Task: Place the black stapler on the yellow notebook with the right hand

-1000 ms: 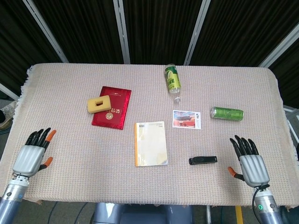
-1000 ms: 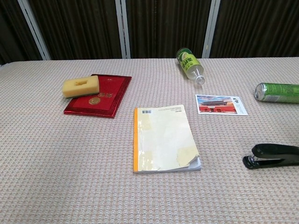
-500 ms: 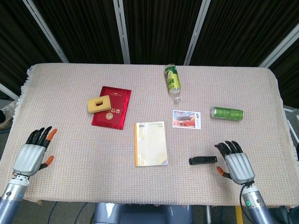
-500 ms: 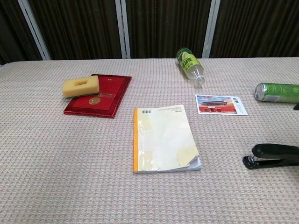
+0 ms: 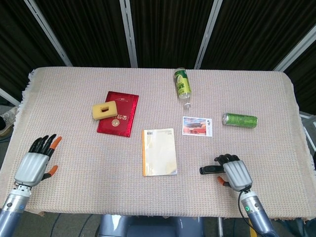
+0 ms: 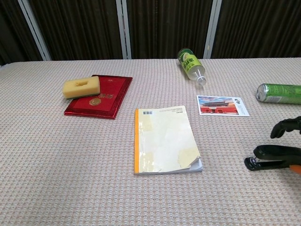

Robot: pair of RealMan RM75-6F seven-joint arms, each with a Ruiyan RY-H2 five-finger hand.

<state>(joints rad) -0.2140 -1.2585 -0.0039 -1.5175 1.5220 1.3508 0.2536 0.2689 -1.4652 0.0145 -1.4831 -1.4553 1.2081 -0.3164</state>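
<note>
The black stapler lies flat on the table cloth, right of the yellow notebook, which has an orange spine and lies closed in the middle. My right hand hovers over the stapler's right end and hides it. Its dark fingers arch over the far side and the thumb sits on the near side, and none of them visibly clamps the stapler. My left hand hovers open above the table's near left corner, far from both objects.
A red booklet with a yellow sponge on it lies at the left. A green bottle lies at the back, a green can at the right, and a postcard between the notebook and the can.
My right hand has moved left and inward from the table's right edge to the stapler's right end, and its fingers have curled over it. The stapler and the left hand have stayed put.
</note>
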